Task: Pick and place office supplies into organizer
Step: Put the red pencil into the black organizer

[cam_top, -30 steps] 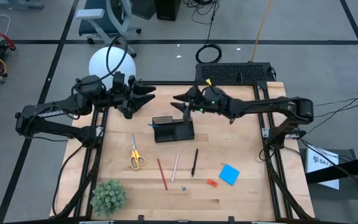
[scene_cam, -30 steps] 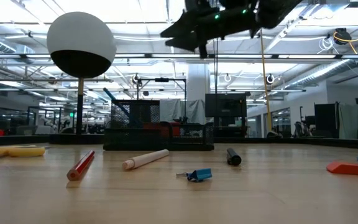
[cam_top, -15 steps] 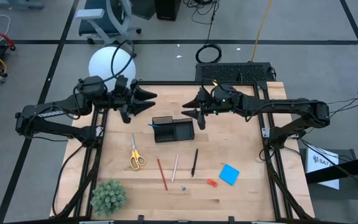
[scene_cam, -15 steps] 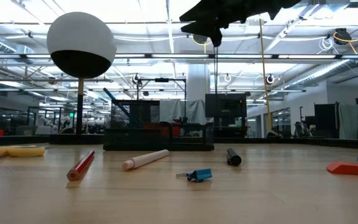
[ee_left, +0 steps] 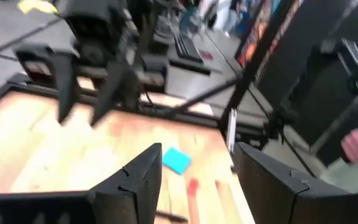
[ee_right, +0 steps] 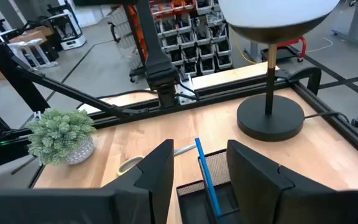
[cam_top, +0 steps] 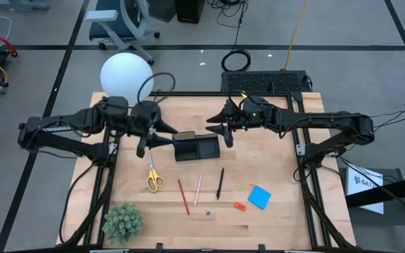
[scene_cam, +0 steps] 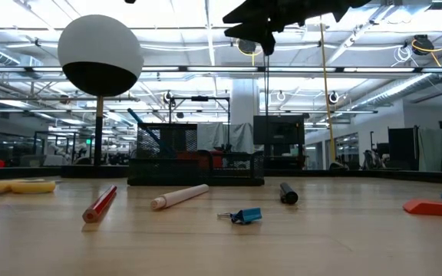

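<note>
The black organizer (cam_top: 201,147) stands mid-table with a blue pen (ee_right: 205,177) leaning in its left compartment. Nearer the front edge lie yellow-handled scissors (cam_top: 153,176), a red pencil (cam_top: 183,197), a pale pencil (cam_top: 198,190), a black pen (cam_top: 220,183), a blue note pad (cam_top: 259,197) and a red-orange piece (cam_top: 240,206). My left gripper (cam_top: 169,136) hangs open above the organizer's left end, pointing toward the table's right. My right gripper (cam_top: 212,124) hangs open high over the organizer's far side, pointing left. Both are empty.
A white globe lamp (cam_top: 126,74) stands at the far left corner, its round black base (ee_right: 270,118) behind the organizer. A green plant (cam_top: 123,221) sits at the near left corner. A tiny blue piece (scene_cam: 244,216) lies by the pencils.
My left gripper has swung toward the table's near edge and sunk, tipping nearer level, until it is over the organizer's left end. My right gripper drew back toward the table's right and rose, then stayed still. No object has moved.
</note>
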Controlling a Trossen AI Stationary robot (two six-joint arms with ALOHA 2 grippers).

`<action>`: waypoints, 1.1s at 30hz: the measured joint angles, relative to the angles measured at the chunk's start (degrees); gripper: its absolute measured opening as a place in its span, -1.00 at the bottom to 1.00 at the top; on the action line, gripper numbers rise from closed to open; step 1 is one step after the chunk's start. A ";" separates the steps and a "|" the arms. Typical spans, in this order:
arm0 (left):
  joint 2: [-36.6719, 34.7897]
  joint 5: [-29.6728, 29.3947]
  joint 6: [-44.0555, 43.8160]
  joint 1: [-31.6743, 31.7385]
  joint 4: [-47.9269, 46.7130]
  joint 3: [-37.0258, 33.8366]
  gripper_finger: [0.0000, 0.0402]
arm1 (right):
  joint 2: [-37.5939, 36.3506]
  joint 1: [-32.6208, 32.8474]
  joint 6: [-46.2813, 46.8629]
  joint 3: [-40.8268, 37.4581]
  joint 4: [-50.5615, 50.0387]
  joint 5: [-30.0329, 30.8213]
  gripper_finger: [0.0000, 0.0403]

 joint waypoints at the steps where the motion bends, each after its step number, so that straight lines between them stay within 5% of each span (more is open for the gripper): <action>1: 0.00 0.00 0.50 -0.61 -0.70 0.00 -0.03 | -0.12 0.00 0.01 0.00 0.29 0.00 -0.31; 12: 4.57 0.87 6.55 -8.17 -8.64 1.31 -0.03 | -0.88 -0.02 0.02 -0.04 -1.16 0.02 -0.31; 19: 13.58 -0.09 20.62 -11.98 -25.94 11.11 -0.03 | -1.00 -0.02 0.02 -0.04 -0.99 0.02 -0.31; 33: 26.52 -5.65 38.12 -17.79 -35.76 15.65 -0.03 | -2.83 -0.01 0.77 -0.02 -3.45 -0.15 -0.31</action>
